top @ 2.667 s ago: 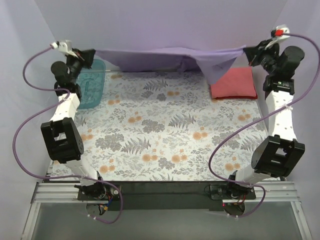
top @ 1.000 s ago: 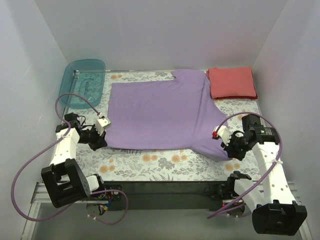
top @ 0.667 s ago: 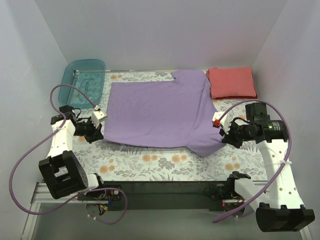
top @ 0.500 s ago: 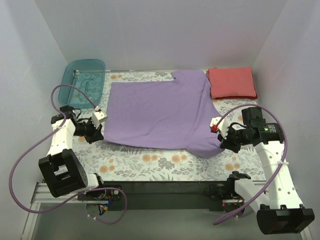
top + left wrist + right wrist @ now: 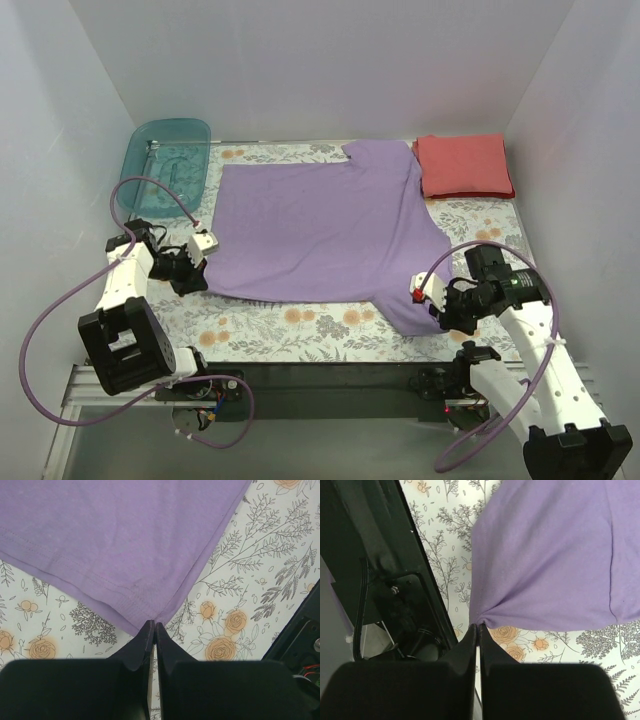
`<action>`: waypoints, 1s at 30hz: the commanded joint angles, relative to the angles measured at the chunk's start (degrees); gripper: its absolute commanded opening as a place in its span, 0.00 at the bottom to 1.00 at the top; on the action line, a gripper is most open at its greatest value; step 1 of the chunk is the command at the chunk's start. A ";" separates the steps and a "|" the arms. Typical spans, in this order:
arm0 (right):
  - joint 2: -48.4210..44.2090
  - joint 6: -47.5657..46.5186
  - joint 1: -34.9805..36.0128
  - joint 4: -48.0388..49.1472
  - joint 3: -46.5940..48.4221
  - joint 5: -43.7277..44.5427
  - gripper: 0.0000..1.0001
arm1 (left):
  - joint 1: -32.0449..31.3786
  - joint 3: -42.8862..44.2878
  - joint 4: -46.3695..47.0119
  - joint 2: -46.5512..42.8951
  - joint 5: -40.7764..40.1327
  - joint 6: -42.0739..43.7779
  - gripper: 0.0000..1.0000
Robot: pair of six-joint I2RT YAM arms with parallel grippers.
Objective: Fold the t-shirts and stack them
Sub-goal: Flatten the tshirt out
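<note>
The lavender-purple t-shirt (image 5: 320,225) lies spread flat on the floral table cover (image 5: 330,330). My left gripper (image 5: 200,278) is shut on its near left hem corner, seen in the left wrist view (image 5: 155,624) with the cloth (image 5: 120,540) fanning away from the tips. My right gripper (image 5: 432,318) is shut on its near right corner; the right wrist view (image 5: 478,625) shows the purple cloth (image 5: 555,555) bunched at the tips. The coral-red t-shirt (image 5: 465,166) lies folded at the back right.
A teal translucent bin (image 5: 165,165) stands at the back left. White walls close the sides and back. The black base rail (image 5: 330,385) runs along the near edge, and it also shows in the right wrist view (image 5: 395,595).
The shirt went from hanging stretched at the back to lying flat. In the last half second my right gripper has drawn its corner nearer and leftward; my left gripper has shifted slightly nearer.
</note>
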 commanded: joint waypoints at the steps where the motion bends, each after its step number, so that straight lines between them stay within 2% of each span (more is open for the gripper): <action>1: -2.95 0.77 2.76 -1.06 -1.57 1.03 0.01 | 0.51 1.53 -2.18 -1.30 -0.55 3.37 0.00; 13: -13.85 5.08 9.09 -1.06 1.68 -0.20 0.01 | 0.43 1.00 -14.05 -5.51 -1.60 15.32 0.00; 23: -14.55 9.39 11.82 -1.15 3.52 -3.01 0.01 | 0.43 -0.67 -16.34 -7.98 -3.89 18.66 0.00; 24: -14.82 9.48 11.91 -1.07 3.96 -3.10 0.04 | 0.43 -0.75 -16.34 -8.15 -3.89 18.84 0.00; 25: -15.08 9.48 12.08 -1.15 4.14 -2.93 0.21 | 0.43 -0.76 -16.34 -8.15 -3.80 18.93 0.04; 26: -15.17 9.48 12.00 -1.07 4.84 -2.66 0.32 | 0.43 -0.49 -16.08 -7.98 -3.54 18.50 0.07; 27: -15.43 9.22 12.08 -1.06 5.02 -2.05 0.44 | 0.51 0.12 -15.56 -7.54 -3.19 17.45 0.15; 28: -15.52 8.95 12.00 -1.06 5.54 -1.52 0.48 | 0.60 0.73 -15.20 -7.10 -2.93 16.74 0.21; 29: -15.44 8.86 12.08 -0.98 5.72 -0.13 0.50 | 0.78 1.35 -15.03 -5.88 -2.40 15.34 0.37; 30: -15.09 8.95 12.08 -0.72 5.98 0.58 0.52 | 1.48 3.44 -15.46 -5.17 -0.92 15.07 0.43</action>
